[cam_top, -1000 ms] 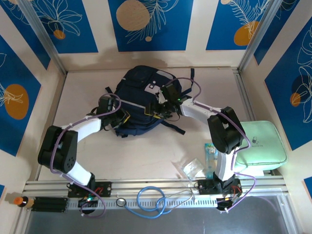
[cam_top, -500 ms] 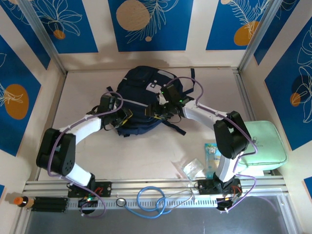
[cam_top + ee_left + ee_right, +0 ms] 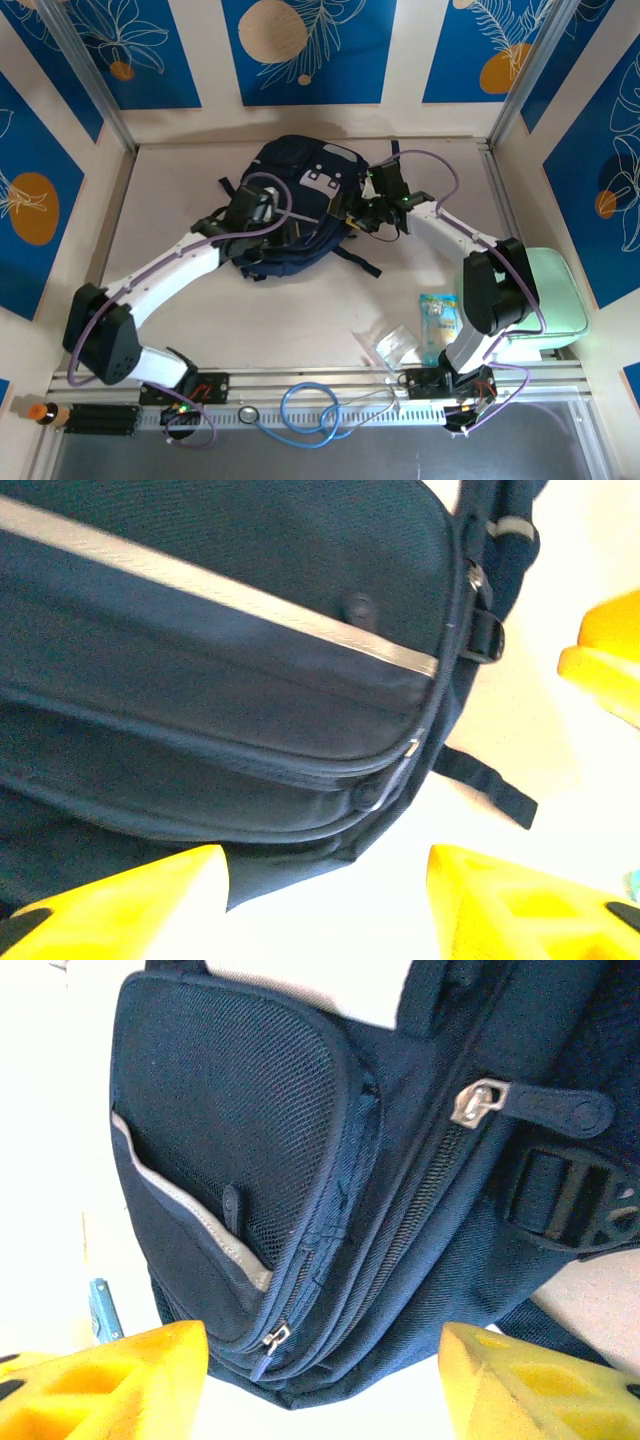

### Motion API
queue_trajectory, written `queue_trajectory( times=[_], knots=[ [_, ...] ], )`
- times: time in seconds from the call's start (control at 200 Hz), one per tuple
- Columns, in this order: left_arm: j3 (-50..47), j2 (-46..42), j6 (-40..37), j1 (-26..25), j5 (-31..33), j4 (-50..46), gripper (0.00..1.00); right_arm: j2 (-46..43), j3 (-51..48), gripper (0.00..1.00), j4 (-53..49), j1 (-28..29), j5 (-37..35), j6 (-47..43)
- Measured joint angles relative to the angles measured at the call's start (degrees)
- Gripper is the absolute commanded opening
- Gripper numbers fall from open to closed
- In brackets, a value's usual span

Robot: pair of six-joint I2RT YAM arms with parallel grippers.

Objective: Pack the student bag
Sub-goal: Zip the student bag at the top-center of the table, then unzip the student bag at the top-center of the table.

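Note:
The student bag (image 3: 290, 170) is a dark navy backpack lying at the back middle of the table, with a pale stripe across its front. My left gripper (image 3: 280, 222) hovers over its lower front, open. In the left wrist view the bag (image 3: 200, 680) lies beyond the open left gripper (image 3: 325, 910), with just a corner of fabric near the left finger. My right gripper (image 3: 358, 213) is at the bag's right edge, open. The right wrist view has the bag's mesh pocket (image 3: 230, 1110) and a zip pull (image 3: 270, 1345) just past the open right gripper (image 3: 320, 1390).
A mint green zip case (image 3: 545, 290) lies at the right edge. A snack packet (image 3: 438, 325) and a clear plastic bag (image 3: 390, 345) lie near the right arm's base. A blue stethoscope (image 3: 310, 410) rests on the front rail. Black straps (image 3: 360, 262) trail from the bag.
My left gripper went from shut to open and moved right and farther over the bag. My right gripper shifted right to the bag's right edge and opened a little wider.

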State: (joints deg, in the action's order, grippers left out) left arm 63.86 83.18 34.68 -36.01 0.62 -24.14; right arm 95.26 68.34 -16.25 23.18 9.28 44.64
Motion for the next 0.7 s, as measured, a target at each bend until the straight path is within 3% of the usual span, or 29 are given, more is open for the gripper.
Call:
queue_trajectory(
  times=[0.25, 0.7],
  knots=[
    [5.92, 10.47, -3.5, -6.12, 4.28, -3.08, 0.49, -1.86, -2.82, 0.63, 0.37, -2.29, 0.42, 1.73],
    [8.15, 15.56, -3.13, -7.41, 6.78, -3.3, 0.38, -2.05, -3.28, 0.61, 1.33, -2.71, 1.51, 3.06]
  ],
)
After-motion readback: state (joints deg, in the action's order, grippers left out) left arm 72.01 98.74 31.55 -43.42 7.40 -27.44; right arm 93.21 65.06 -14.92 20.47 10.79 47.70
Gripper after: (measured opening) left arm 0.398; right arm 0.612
